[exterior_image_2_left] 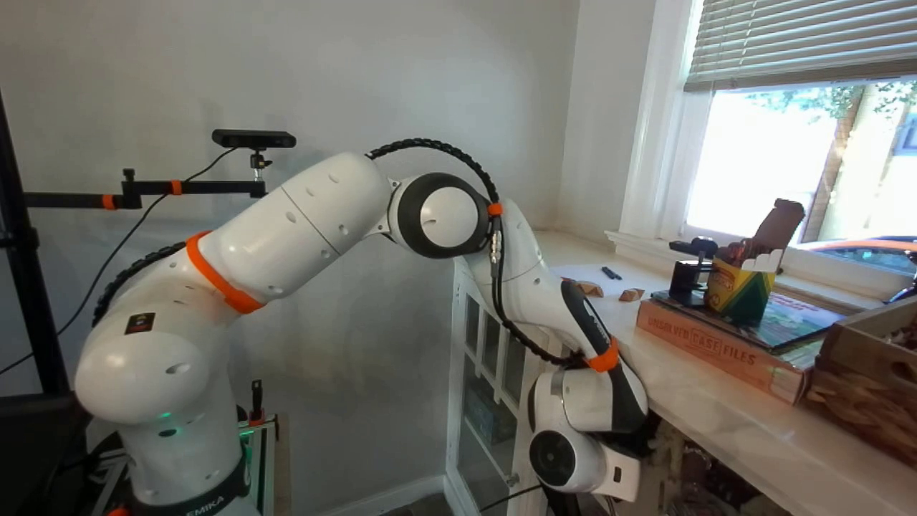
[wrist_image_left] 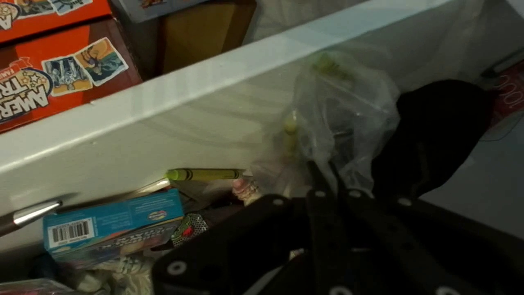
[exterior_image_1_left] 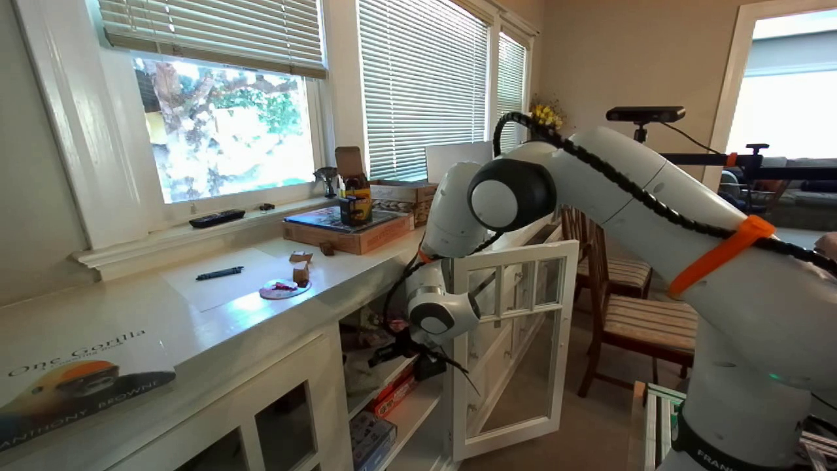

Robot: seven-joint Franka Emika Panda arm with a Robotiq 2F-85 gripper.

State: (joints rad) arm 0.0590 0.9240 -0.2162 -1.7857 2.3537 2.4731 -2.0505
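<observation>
Beside the open glass-paned cabinet door, over the white shelf: gripper with fingers almost together at a clear plastic bag; cannot tell whether pinched on it. Best gripped through several folds. Roughly up-and-down in the wrist view, narrowing towards the fingers; nearby, a yellow-green crayon.

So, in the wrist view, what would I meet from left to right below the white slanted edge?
Silver-tipped brown stick, blue cardboard box with barcode, yellow-green wax crayon, crumpled clear plastic bag, black rounded object.
</observation>
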